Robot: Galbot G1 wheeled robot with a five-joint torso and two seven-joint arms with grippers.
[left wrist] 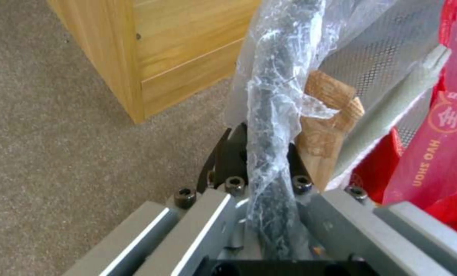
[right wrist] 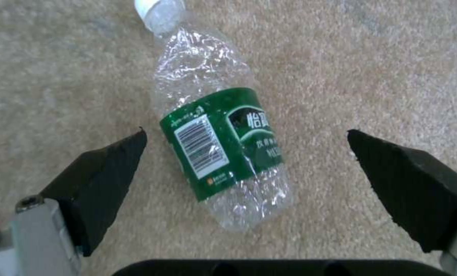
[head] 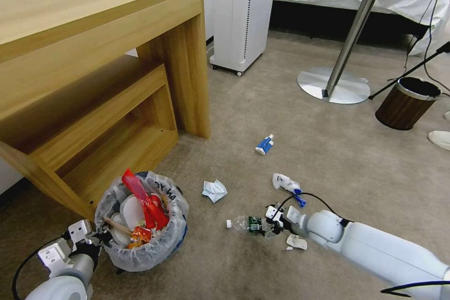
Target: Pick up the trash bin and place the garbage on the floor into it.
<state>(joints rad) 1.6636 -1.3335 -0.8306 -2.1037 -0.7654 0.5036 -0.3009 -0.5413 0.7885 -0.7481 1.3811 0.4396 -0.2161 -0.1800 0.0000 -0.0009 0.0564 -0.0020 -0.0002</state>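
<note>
Red wrappers already filling the trash bin clenched at its rim by the left gripper, right gripper gaping around the green-labelled bottle, paper and packets lying farther off.

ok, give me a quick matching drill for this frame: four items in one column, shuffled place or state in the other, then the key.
Items
1. trash bin
2. plastic bottle
3. left claw
4. crumpled white paper

Place or state
A. shut on the bag-covered rim
B. lying on the carpet between the open fingers of the right claw
C. beside the wooden desk, red wrappers already inside
D. loose on the carpet between bin and bottle, nothing gripping it

Pairs: 1-C, 2-B, 3-A, 4-D
</note>
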